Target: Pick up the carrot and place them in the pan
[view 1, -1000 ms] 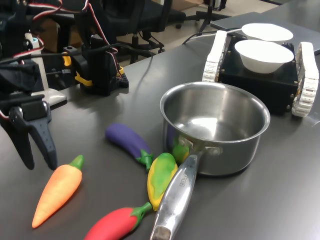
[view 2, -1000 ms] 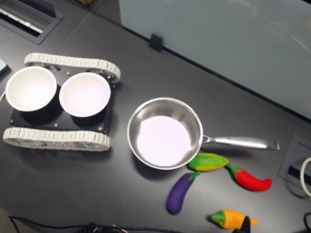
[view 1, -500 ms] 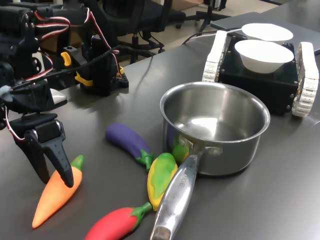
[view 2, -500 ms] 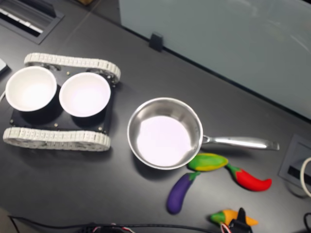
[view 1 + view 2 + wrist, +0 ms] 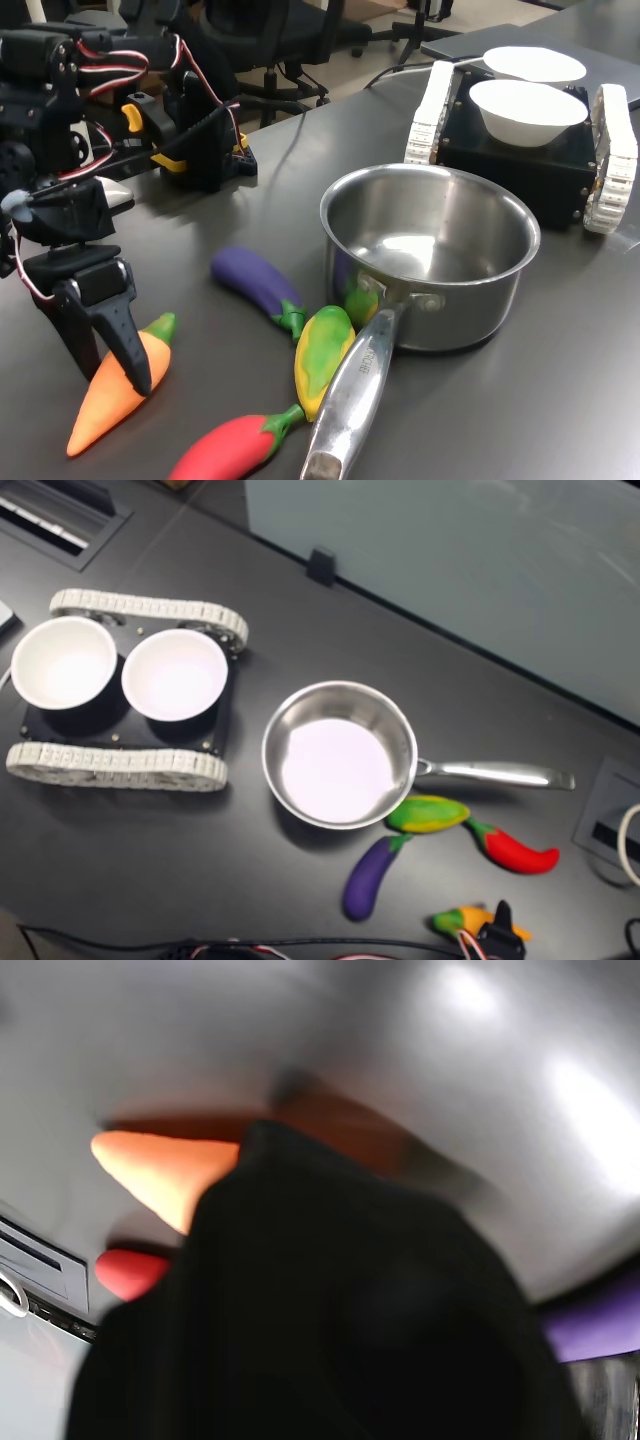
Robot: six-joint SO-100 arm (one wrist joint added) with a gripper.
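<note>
Down at my claw (image 5: 110, 372), in the first exterior view, the two black fingers (image 5: 128, 345) are spread and straddle the carrot (image 5: 118, 395) near its thick end, one on each side, tips at the table (image 5: 200, 200). I see no squeeze yet, so I read the claw as open around it, not gripping. The carrot lies flat, its green top just past the claw toward the pan (image 5: 430, 250) and its point sticking out the other way toward the camera. The wrist view is mostly black claw body, with the orange tip (image 5: 150, 1165) showing beyond it.

Off to the claw's side, on the first exterior view's right, lie the purple eggplant (image 5: 255, 280), the yellow-green corn (image 5: 322, 355) and the red chilli (image 5: 228, 450), with the pan's long handle (image 5: 350, 400) running beside the corn. The pan stands upright well apart from the claw, with nothing in it. Beyond the pan, two white bowls (image 5: 527, 110) sit on a black tracked base (image 5: 520, 160).

In the second exterior view the claw (image 5: 500, 932) is at the bottom edge over the carrot (image 5: 462, 920), cut off by the frame.
</note>
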